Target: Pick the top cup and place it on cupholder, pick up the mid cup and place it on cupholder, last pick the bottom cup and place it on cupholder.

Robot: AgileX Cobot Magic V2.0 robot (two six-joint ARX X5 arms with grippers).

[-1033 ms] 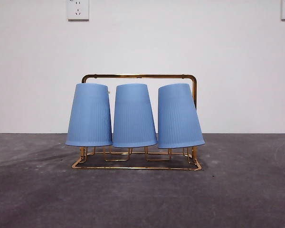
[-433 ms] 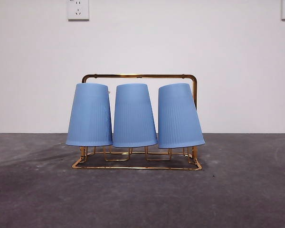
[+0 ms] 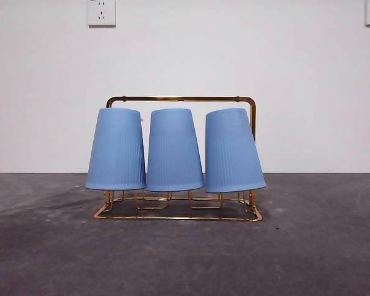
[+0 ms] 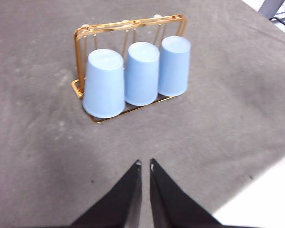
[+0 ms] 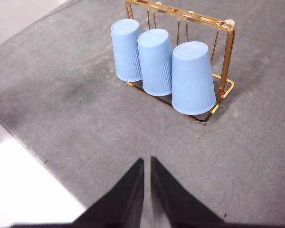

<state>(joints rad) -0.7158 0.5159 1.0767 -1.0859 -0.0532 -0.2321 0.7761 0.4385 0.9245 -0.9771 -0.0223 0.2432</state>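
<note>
The gold wire cupholder stands mid-table, seen too as the cupholder and the cupholder. Three blue ribbed cups hang upside down on its prongs: a left cup, a middle cup and a right cup that tilts outward. Both wrist views show the same row, the cups and the cups. My left gripper is shut with nothing in it, well back from the rack. Equally far off, my right gripper is shut and holds nothing. Neither arm appears in the front view.
The dark grey table runs to a white wall with two sockets. The table's edge lies close to each gripper, with pale floor beyond it on the left arm's side and pale floor on the right arm's side.
</note>
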